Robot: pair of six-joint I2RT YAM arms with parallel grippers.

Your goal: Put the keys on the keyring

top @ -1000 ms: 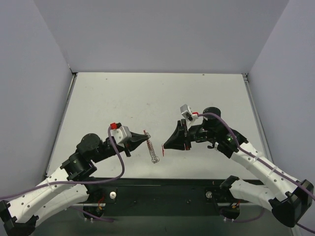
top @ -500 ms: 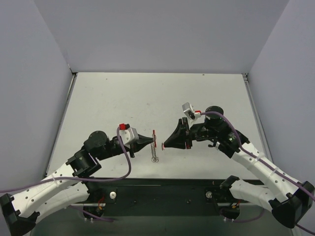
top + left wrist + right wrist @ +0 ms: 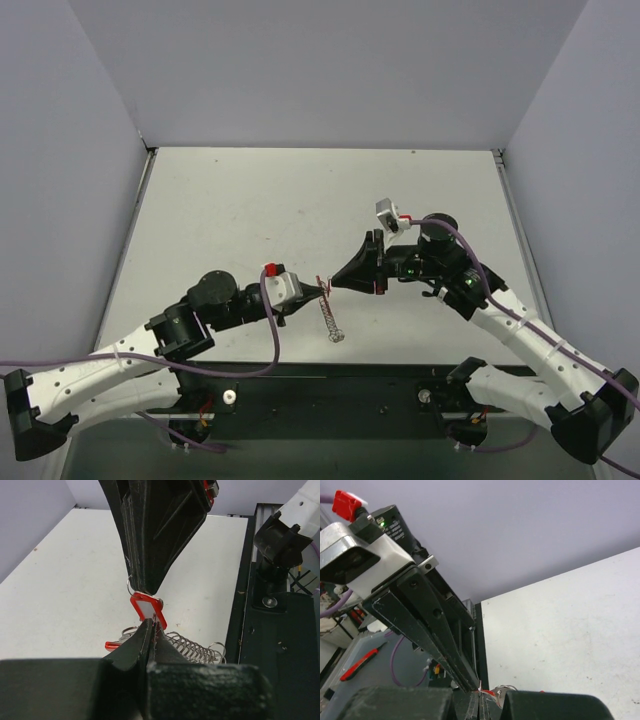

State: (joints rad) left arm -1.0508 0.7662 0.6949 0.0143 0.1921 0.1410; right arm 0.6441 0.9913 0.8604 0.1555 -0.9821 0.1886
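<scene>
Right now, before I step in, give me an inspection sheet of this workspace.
Surface: white tabletop, faint specks.
Job's things: red keyring loop held off the table; coiled thin silver spring hangs below it.
Clutter: nothing seen.
Hands: left hand shut on the keyring; right hand shut, tip at the keyring's top.
Cables: purple cable along each arm.
Surroundings: plain grey walls; black base rail.

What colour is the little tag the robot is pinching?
The small plastic tag is red-rimmed, whitish inside; left wrist view.
</scene>
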